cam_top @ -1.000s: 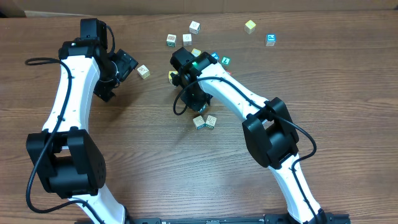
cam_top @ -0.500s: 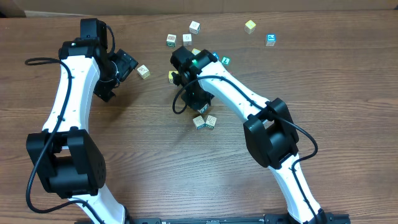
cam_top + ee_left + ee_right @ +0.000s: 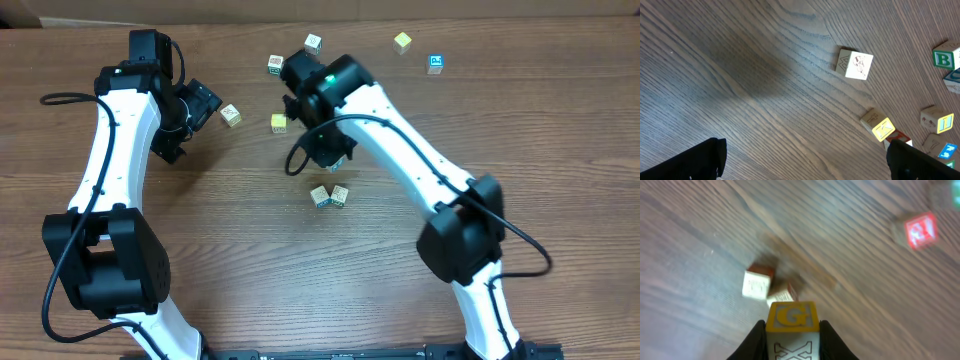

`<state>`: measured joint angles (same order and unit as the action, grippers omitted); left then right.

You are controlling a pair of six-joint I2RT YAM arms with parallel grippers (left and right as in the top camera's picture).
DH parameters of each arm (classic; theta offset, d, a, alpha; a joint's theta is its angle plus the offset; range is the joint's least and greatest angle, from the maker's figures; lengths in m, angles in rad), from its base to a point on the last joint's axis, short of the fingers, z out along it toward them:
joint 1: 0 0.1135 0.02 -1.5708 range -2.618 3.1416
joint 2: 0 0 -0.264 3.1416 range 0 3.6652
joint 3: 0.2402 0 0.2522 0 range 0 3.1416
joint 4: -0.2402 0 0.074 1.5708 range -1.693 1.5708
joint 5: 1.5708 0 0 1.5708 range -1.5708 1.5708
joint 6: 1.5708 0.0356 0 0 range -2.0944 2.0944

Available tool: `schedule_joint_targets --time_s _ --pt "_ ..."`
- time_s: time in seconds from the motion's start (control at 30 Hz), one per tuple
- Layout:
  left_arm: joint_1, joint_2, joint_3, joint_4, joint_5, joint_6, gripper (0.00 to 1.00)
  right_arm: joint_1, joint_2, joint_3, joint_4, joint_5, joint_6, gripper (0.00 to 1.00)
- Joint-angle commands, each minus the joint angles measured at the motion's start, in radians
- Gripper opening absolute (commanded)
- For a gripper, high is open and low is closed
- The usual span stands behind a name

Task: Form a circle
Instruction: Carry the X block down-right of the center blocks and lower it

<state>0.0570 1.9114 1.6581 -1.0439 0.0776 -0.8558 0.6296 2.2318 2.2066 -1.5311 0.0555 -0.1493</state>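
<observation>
Blocks of the circle (image 3: 321,196) number only two, side by side and seemingly touching, near the middle of the surface. Just beside and above them, the right end effector (image 3: 792,335) is clamped on a yellow-edged G block (image 3: 792,316). Best to lower it slowly, set it against the pair at an angle so a curve starts, then release without nudging. Nearer the far left corner, the left end effector (image 3: 805,160) is spread wide, empty.

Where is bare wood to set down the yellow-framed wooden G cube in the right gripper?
Free: the wide near patch between the left arm, the right arm and the pair of cream wooden cubes; also outside the right arm, below the blue-faced cube. Crowded: the far strip around the plain yellow cube, where the right gripper holds the G cube.
</observation>
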Motion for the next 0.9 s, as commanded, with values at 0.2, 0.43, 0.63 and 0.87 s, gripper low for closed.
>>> schedule_joint_targets --time_s 0.2,0.43,0.63,0.87 --pt "0.001 -0.01 0.007 0.001 -0.007 0.026 1.0 -0.082 -0.13 0.033 -0.153 -0.151 0.076 0.21" --pt "0.001 -0.01 0.007 0.001 -0.007 0.026 1.0 -0.081 -0.13 -0.026 -0.163 -0.169 0.095 0.21" --pt "0.001 -0.01 0.007 0.001 -0.007 0.026 1.0 -0.08 -0.142 -0.111 -0.163 -0.17 0.129 0.21" --pt "0.001 -0.01 0.007 0.001 -0.007 0.026 1.0 -0.08 -0.231 -0.281 -0.163 -0.17 0.151 0.2"
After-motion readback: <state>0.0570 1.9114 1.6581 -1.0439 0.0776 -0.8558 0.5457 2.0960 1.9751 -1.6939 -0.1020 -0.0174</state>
